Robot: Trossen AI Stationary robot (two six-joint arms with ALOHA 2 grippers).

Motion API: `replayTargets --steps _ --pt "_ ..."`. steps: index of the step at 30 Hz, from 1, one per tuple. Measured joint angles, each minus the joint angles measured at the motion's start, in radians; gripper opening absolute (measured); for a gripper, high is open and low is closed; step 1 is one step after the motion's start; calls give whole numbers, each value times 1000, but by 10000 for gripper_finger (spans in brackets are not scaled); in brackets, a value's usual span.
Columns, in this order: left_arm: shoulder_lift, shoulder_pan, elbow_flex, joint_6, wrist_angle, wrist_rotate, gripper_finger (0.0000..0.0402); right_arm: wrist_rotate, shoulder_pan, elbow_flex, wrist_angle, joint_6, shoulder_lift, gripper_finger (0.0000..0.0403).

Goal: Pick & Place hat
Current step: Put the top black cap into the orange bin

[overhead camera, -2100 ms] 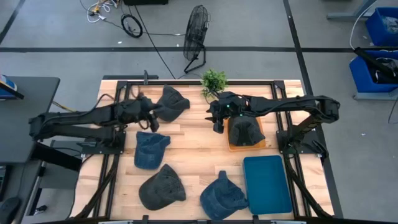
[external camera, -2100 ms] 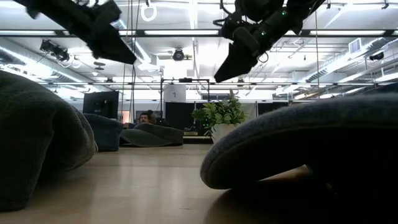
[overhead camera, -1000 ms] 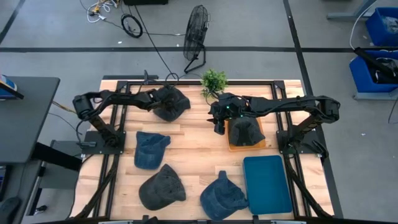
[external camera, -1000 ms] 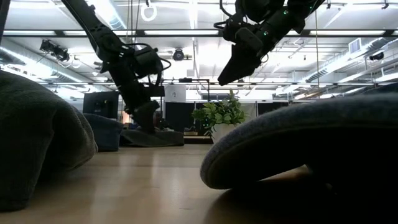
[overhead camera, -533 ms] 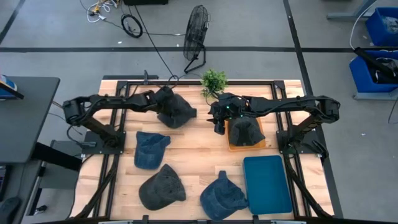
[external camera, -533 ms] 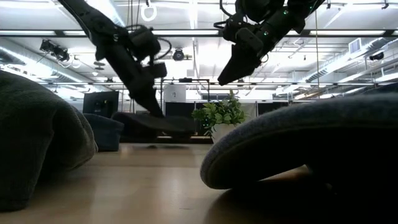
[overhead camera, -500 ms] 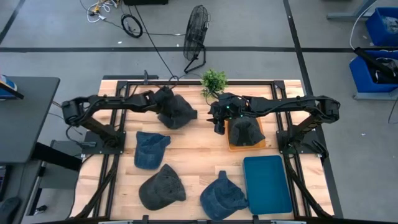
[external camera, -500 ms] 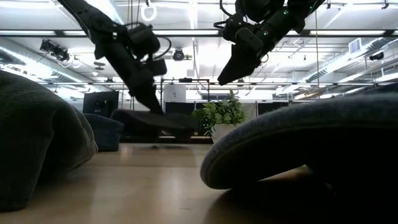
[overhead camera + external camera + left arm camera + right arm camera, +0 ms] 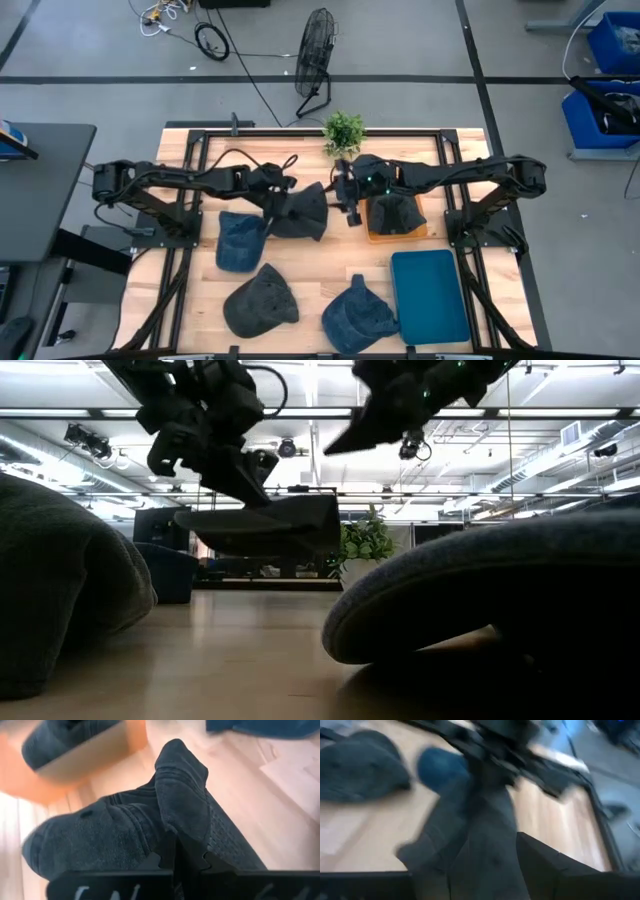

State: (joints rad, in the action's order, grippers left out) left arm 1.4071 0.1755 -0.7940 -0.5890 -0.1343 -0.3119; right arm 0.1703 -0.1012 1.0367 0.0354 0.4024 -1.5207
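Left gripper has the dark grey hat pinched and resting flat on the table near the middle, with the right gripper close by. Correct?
Not quite: the dark grey hat hangs clear above the table in the low view. The left gripper does pinch it mid-table, with the right gripper close by.

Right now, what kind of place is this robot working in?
Probably a robotics lab in an open-plan office: a framed wooden table on a grey floor with taped lines, loose cables, a floor fan, and ceiling strip lights running over distant desks.
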Motion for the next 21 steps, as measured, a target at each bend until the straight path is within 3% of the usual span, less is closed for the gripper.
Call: replayTargets --steps 5,10,21 --pt "0 -39 0 -42 79 0 5 2 63 1 -35 88 -33 169" --pt "0 -69 0 -59 143 -76 5 -87 98 1 -46 150 -70 169" --pt "0 -108 0 -54 196 -115 6 -125 96 1 19 103 -115 174"
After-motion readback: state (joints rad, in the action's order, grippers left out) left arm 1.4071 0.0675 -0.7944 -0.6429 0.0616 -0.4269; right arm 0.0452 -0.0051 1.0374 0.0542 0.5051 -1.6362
